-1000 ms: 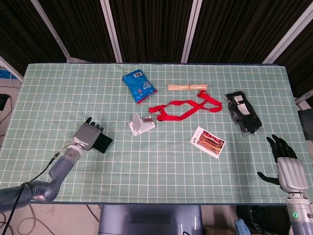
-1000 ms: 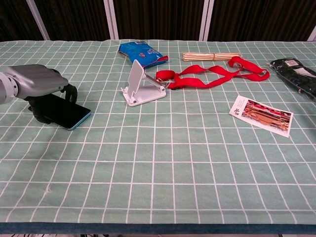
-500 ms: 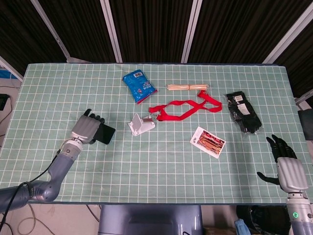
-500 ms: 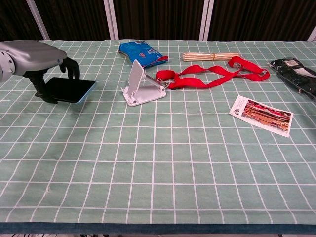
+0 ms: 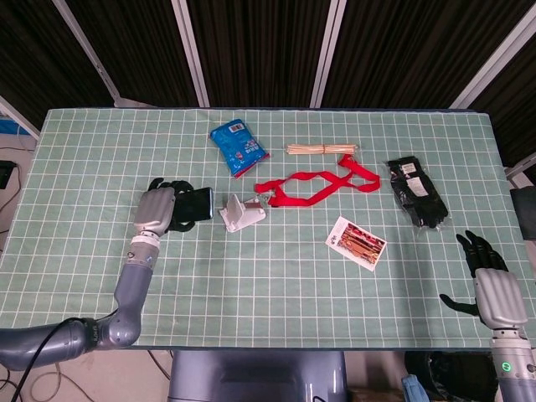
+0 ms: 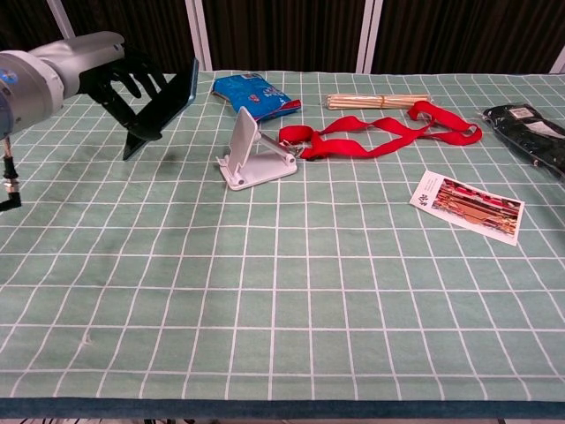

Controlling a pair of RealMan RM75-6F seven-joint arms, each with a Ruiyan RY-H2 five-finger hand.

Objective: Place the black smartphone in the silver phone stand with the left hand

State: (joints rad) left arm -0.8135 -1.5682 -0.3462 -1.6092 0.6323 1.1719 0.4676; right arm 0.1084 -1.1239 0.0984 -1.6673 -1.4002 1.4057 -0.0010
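Observation:
My left hand [image 5: 157,209] [image 6: 99,64] grips the black smartphone [image 5: 193,204] [image 6: 164,107] and holds it tilted above the table, a short way left of the silver phone stand [image 5: 240,213] [image 6: 252,154]. The stand sits upright on the green checked cloth with nothing in it. My right hand [image 5: 491,279] hovers at the table's near right corner with its fingers spread, holding nothing; the chest view does not show it.
Behind the stand lie a blue snack packet [image 5: 237,146] [image 6: 255,95], a red lanyard [image 5: 316,186] [image 6: 381,132] and a bundle of wooden sticks [image 5: 322,149] [image 6: 377,102]. A printed card [image 5: 356,242] [image 6: 467,206] and black gloves in a bag [image 5: 416,192] lie to the right.
My left hand has lifted the smartphone off the cloth and carried it up and right toward the stand, tilting it more upright. The right hand has not moved.

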